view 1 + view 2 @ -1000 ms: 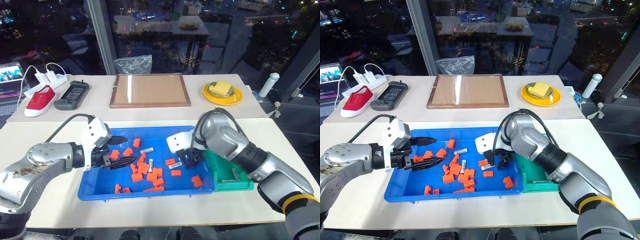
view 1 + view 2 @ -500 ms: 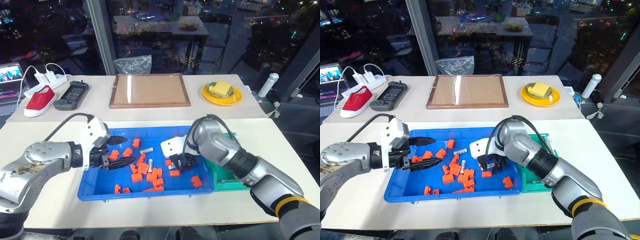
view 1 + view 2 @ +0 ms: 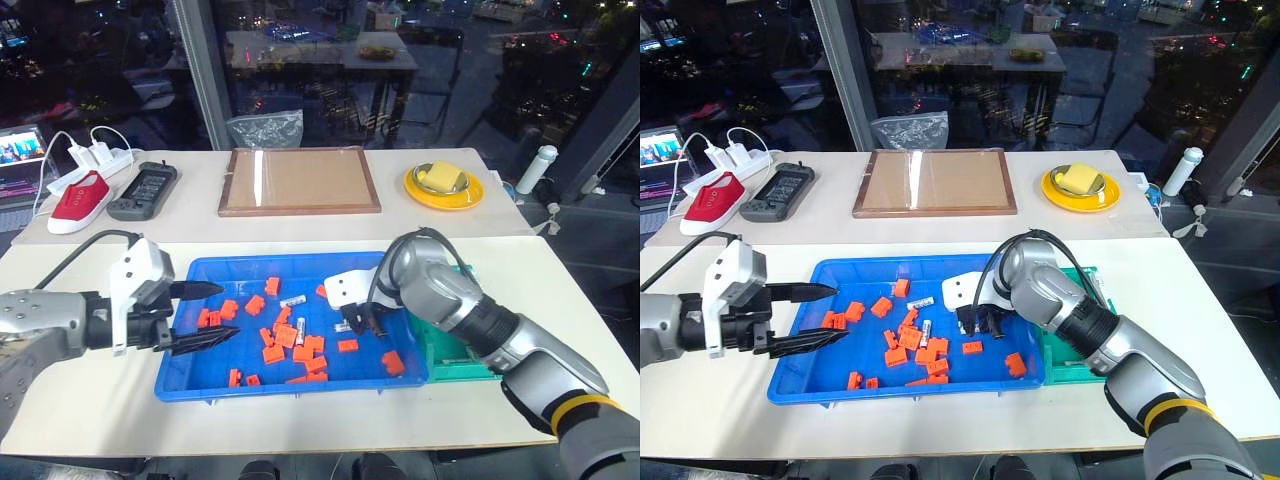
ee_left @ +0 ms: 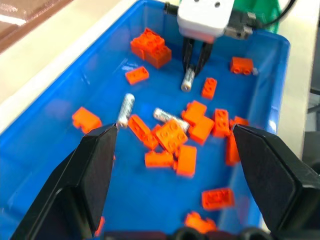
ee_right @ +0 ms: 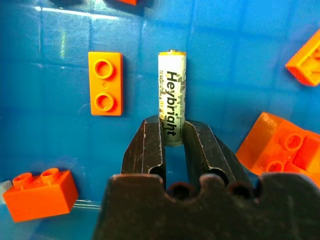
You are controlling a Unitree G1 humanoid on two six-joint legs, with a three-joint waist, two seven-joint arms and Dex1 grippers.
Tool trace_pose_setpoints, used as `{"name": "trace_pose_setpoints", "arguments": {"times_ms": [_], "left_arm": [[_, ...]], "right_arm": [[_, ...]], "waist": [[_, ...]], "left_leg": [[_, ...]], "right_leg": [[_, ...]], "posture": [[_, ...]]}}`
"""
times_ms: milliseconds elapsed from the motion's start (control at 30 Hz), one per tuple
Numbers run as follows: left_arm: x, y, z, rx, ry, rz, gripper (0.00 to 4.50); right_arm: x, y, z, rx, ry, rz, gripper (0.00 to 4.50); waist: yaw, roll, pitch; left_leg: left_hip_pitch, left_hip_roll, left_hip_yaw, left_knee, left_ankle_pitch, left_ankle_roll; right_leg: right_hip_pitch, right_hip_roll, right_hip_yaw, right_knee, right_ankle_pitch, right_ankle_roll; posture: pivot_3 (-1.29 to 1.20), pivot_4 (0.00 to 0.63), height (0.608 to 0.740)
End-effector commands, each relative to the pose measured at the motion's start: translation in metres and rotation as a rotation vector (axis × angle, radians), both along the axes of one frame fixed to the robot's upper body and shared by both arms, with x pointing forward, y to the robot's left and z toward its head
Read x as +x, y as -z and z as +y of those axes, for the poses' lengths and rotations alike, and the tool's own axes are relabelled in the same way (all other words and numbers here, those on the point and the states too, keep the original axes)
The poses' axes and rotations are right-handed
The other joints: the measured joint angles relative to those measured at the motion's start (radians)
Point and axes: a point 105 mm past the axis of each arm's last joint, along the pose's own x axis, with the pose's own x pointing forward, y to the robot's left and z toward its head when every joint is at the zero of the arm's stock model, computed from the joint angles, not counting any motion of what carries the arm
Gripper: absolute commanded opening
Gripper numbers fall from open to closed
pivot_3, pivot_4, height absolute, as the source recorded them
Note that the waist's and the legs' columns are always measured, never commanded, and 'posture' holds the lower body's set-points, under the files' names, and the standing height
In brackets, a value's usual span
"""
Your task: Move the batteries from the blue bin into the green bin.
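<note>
Black fingers of your right tool (image 5: 172,135) pinch a battery (image 5: 172,95) lying inside the blue bin (image 3: 200,385) among orange blocks (image 3: 285,335); the green bin (image 3: 455,360) sits just beside. Your left tool (image 3: 210,312) hangs released over the bin's left end.

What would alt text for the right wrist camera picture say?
Two black fingers of the right gripper are closed around one end of a white battery lying on the blue bin's gridded floor. Orange blocks lie scattered around it.
</note>
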Motion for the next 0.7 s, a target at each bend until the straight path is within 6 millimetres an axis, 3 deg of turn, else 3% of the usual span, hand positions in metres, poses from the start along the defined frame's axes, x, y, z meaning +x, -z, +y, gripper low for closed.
{"name": "trace_pose_setpoints", "arguments": {"times_ms": [33, 200, 367, 467, 600, 700], "left_arm": [[-0.008, -0.012, 0.014, 0.025, -0.010, -0.028, 3.95], [-0.015, -0.011, 0.024, 0.046, -0.002, -0.045, 3.95], [-0.015, -0.011, 0.034, 0.042, -0.012, -0.058, 3.95], [-0.013, -0.014, 0.038, 0.030, -0.005, -0.075, 3.95], [-0.003, -0.015, 0.041, 0.014, 0.002, -0.091, 3.95], [0.004, -0.018, 0.042, 0.014, 0.019, -0.105, 3.95]], "right_arm": [[-0.004, -0.048, 0.004, 0.131, -0.041, -0.036, 0.24], [-0.010, -0.095, -0.008, 0.272, -0.055, -0.044, 0.24], [-0.003, -0.134, -0.051, 0.371, 0.083, -0.093, 0.24], [0.001, -0.157, -0.088, 0.447, 0.233, -0.112, 0.24], [0.005, -0.145, -0.141, 0.395, 0.434, -0.138, 0.24], [-0.003, -0.122, -0.154, 0.371, 0.517, -0.079, 0.24]], "waist": [[-0.001, 0.000, 0.000], [0.000, 0.001, 0.001], [0.007, 0.001, 0.002], [0.005, 0.001, 0.002], [0.006, 0.002, 0.003], [0.001, 0.002, 0.003]], "left_leg": [[0.000, 0.000, 0.000, 0.000, 0.000, 0.000], [0.001, 0.000, 0.000, -0.001, 0.000, 0.000], [0.000, 0.000, 0.001, -0.002, 0.000, 0.000], [0.000, 0.000, 0.001, -0.002, 0.000, 0.000], [0.000, 0.000, 0.002, -0.002, 0.000, 0.000], [0.001, 0.000, 0.002, -0.003, -0.001, 0.000]], "right_leg": [[0.000, 0.000, 0.000, 0.000, 0.000, 0.000], [0.000, 0.000, 0.000, -0.001, 0.000, 0.000], [0.001, -0.002, -0.001, -0.003, 0.000, 0.000], [0.001, -0.002, -0.001, -0.004, 0.000, -0.001], [0.000, -0.002, -0.001, -0.004, 0.000, -0.001], [0.001, -0.001, 0.000, -0.004, -0.001, -0.001]], "posture": [[0.00, 0.150, 0.740], [0.00, 0.150, 0.740], [0.00, 0.150, 0.740], [0.00, 0.150, 0.740], [0.00, 0.150, 0.740], [0.00, 0.150, 0.740]]}}
